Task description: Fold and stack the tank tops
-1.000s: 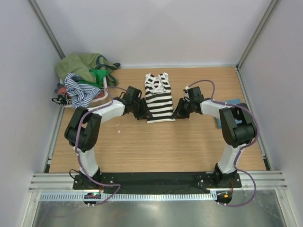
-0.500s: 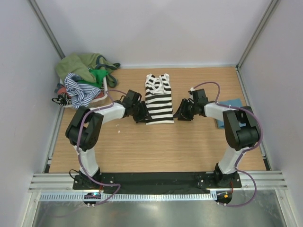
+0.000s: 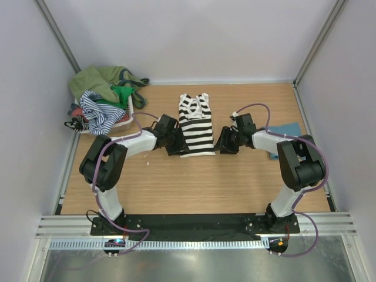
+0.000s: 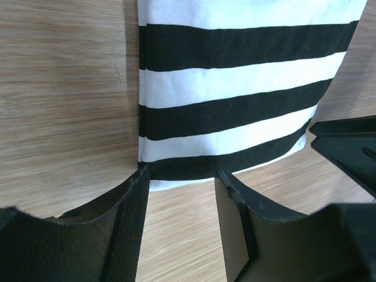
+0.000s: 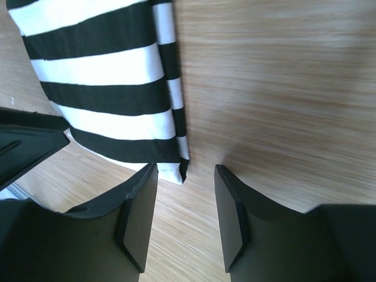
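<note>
Flanking the near hem of the folded striped tank top [image 3: 196, 126], left gripper [image 4: 179, 173] and right gripper [image 5: 185, 170] gape, holding nothing; open tabletop [image 3: 194, 182] lies nearer; corner basket [image 3: 130, 106] holds heaped tops [image 3: 103, 97]

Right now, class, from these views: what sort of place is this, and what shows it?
Probably a robotics lab test cell: a left arm and right arm bolted to a wooden table, plain white walls boxing it in, and a striped tank top laid out, a heap of tops in the corner.
</note>
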You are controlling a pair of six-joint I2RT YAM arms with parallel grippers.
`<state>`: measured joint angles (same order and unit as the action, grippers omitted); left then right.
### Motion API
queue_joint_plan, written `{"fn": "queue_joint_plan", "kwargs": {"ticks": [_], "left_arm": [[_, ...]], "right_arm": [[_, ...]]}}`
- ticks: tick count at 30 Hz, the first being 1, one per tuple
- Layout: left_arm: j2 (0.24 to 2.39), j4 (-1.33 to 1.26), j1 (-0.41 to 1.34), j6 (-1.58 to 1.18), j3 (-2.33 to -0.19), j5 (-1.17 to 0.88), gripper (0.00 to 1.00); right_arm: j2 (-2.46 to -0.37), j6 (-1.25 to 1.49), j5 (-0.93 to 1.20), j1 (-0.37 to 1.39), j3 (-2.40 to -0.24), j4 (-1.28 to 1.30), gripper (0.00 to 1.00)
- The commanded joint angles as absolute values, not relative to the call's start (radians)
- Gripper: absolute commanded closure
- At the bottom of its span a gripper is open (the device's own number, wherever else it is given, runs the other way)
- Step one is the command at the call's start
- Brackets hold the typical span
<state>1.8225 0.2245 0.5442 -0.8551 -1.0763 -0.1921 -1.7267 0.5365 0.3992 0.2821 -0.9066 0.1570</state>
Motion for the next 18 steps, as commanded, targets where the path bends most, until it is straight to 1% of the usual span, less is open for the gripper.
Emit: {"fn": "queue_joint_plan", "kwargs": {"ticks": [1, 4, 7, 8, 10, 11, 14, 15, 18], "left_arm": [[1.796, 0.273, 0.552, -0.828, -1.066, -0.147, 0.5], [1.809, 0.278, 0.552, -0.828, -1.068, -0.149, 0.51], [1.812, 0.278, 0.554, -0.828, -1.068, -0.147, 0.52], [1.809, 0.278, 0.552, -0.828, -1.068, -0.146, 0.52], [1.799, 0.278, 0.555, -0.827, -1.062, -0.141, 0.51], [1.784, 0.281, 0.557, -0.824, -1.054, -0.137, 0.51], [1.744, 0.296, 0.563, -0.815, -1.037, -0.103, 0.47], [1.717, 0.296, 0.563, -0.81, -1.022, -0.097, 0.43], [1.689, 0.314, 0.563, -0.801, -1.003, -0.068, 0.42]], "right_arm": [[-1.713, 0.515, 0.414, 0.314, -0.908, 0.141, 0.5], [-1.727, 0.511, 0.387, 0.34, -0.922, 0.164, 0.51], [-1.749, 0.509, 0.354, 0.356, -0.931, 0.182, 0.58], [-1.755, 0.508, 0.353, 0.362, -0.931, 0.181, 0.64], [-1.759, 0.509, 0.348, 0.365, -0.922, 0.176, 0.74], [-1.759, 0.511, 0.348, 0.367, -0.911, 0.173, 0.82], [-1.744, 0.514, 0.333, 0.367, -0.896, 0.16, 0.93], [-1.737, 0.514, 0.331, 0.367, -0.888, 0.158, 0.95], [-1.736, 0.517, 0.336, 0.365, -0.884, 0.149, 0.98]]}}
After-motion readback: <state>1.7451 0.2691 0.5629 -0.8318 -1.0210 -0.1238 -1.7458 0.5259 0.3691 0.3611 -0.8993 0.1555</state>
